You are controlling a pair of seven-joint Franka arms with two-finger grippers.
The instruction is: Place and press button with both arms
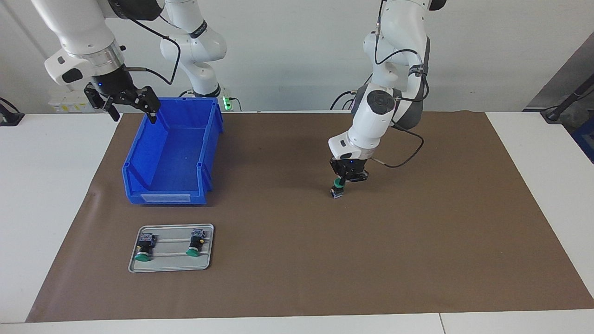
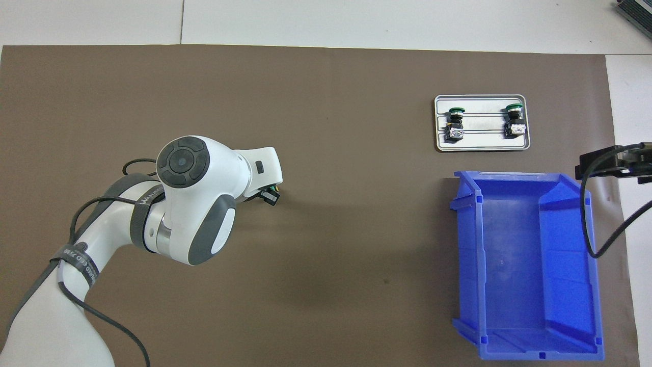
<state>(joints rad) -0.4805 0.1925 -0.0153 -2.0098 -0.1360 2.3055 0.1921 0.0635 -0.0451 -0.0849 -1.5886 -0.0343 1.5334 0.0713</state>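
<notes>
- The left gripper [image 1: 344,183] is clamped on the button [image 1: 338,189] by its green cap end, so the grey contact block hangs lowest, over the bare middle of the brown mat [image 1: 297,260], toward the left arm's end of the table. I cannot tell whether the block touches the mat yet.
- The grip looks narrow and high on a small, top-heavy part. If the fingers let go before the block sits flat, I expect the button to tip onto its side.
- It hangs slightly tilted in the facing view; set down that way, it could roll or skid on the mat.
- The right gripper [image 1: 124,105] waits with its fingers spread wide, over the rim of the blue bin [image 1: 139,160] at the right arm's end. A long reach across to press leaves room for a miss, or for knocking the button over.
- Two more buttons [image 1: 145,248] [image 1: 195,243] lie on the grey tray [image 1: 171,264], farther from the robots than the bin. A low sweep by the right arm could clip the bin or the tray.
</notes>
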